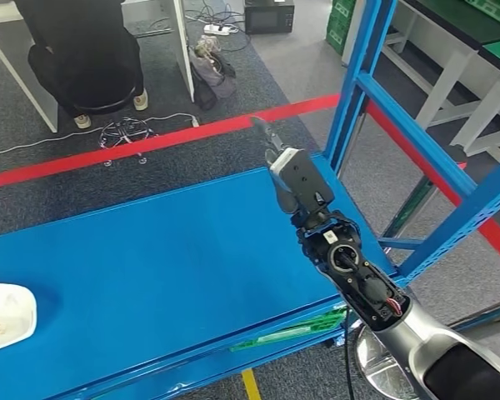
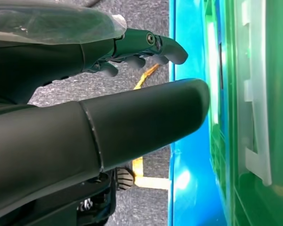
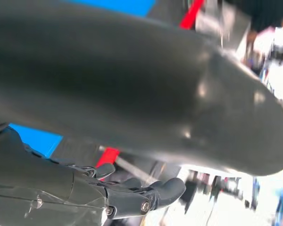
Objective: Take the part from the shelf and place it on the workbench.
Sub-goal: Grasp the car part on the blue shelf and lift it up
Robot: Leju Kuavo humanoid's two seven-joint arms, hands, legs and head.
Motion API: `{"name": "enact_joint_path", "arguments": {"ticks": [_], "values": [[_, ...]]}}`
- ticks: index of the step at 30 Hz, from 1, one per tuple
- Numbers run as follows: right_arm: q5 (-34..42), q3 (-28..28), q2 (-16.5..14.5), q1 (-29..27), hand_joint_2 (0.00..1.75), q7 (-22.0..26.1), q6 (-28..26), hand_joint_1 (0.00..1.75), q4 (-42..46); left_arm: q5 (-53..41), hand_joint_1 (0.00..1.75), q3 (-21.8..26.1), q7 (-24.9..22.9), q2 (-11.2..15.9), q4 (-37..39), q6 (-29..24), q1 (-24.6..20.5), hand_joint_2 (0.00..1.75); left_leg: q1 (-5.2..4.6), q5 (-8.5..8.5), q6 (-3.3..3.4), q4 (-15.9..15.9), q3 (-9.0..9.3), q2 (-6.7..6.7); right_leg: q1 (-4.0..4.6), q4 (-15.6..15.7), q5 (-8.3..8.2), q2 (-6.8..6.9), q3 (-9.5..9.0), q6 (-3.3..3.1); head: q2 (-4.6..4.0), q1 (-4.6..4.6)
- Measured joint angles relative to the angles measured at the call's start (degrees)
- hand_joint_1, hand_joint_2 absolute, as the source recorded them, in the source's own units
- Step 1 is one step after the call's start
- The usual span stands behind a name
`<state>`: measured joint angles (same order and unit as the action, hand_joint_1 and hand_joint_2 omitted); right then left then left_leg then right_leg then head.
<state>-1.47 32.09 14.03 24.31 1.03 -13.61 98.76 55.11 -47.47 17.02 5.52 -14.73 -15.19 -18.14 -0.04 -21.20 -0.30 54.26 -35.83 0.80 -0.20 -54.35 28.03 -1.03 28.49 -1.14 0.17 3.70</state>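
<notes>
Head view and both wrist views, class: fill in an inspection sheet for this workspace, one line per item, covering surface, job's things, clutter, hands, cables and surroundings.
Surface: blue shelf board on a blue frame, mostly bare.
Job's things: a white object lies at the board's left edge, cut off by the picture; whether it is the part cannot be told.
Clutter: nothing seen on the board.
Hands: right hand raised over the board's far right corner, holding nothing; left hand near a green crate, fingers apart, holding nothing.
Cables: white cable on the carpet; power strip.
Surroundings: red floor tape; a seated person; grey bag.
</notes>
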Motion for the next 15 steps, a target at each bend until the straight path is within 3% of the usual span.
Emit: {"name": "enact_joint_path", "arguments": {"ticks": [4, 8, 11, 13, 15], "values": [[0.39, 0.44, 0.0, 0.82, 0.0, -0.15, 0.9, 0.0, -0.33, -0.26, 0.0, 0.0, 0.31, -0.01, 0.0, 0.43, 0.03, 0.0, -0.11, -0.3, 0.44, 0.11, 0.0, 0.26, -0.09, 0.61, 0.11, 0.12, -0.35, 0.61, 0.0, 0.01], [0.76, 0.86, 0.0, 1.21, 0.0, -0.31, 1.78, 0.0, -0.84, -0.49, 0.0, 0.0, 0.24, 0.03, 0.0, 0.44, 0.02, 0.0, -0.46, -0.78, 1.26, 0.38, 0.06, 0.44, -0.47, 0.97, 0.26, 0.17, -0.7, 1.77, 0.0, -0.03], [1.05, 1.04, 0.03, 1.76, 0.0, -0.3, 2.33, 0.0, -1.21, -0.54, 0.0, 0.0, -0.3, -0.02, 0.0, 0.12, 0.07, 0.0, -0.05, -0.61, 1.78, -0.66, 0.9, 0.36, -0.48, 0.36, 0.91, 0.35, -0.62, 2.19, 0.0, 0.03], [1.16, 1.09, 0.07, 2.19, 0.0, -0.3, 2.62, 0.0, -1.5, -0.6, 0.0, 0.0, -0.86, -0.06, 0.0, -0.34, 0.14, 0.0, 0.4, -0.42, 2.12, -1.52, 1.74, 0.27, -0.46, -4.57, 3.5, 0.54, 1.56, 2.43, 0.0, 0.26], [1.31, 1.28, 0.09, 2.43, 0.0, -0.34, 2.85, 0.0, -1.86, -0.67, 0.0, 0.0, -1.65, -0.08, 0.0, -1.06, 0.17, 0.0, 0.48, -0.46, 2.17, -1.64, 1.96, 0.26, -0.67, -12.82, 6.82, 0.57, 5.8, 2.73, 0.0, 0.44]]}}
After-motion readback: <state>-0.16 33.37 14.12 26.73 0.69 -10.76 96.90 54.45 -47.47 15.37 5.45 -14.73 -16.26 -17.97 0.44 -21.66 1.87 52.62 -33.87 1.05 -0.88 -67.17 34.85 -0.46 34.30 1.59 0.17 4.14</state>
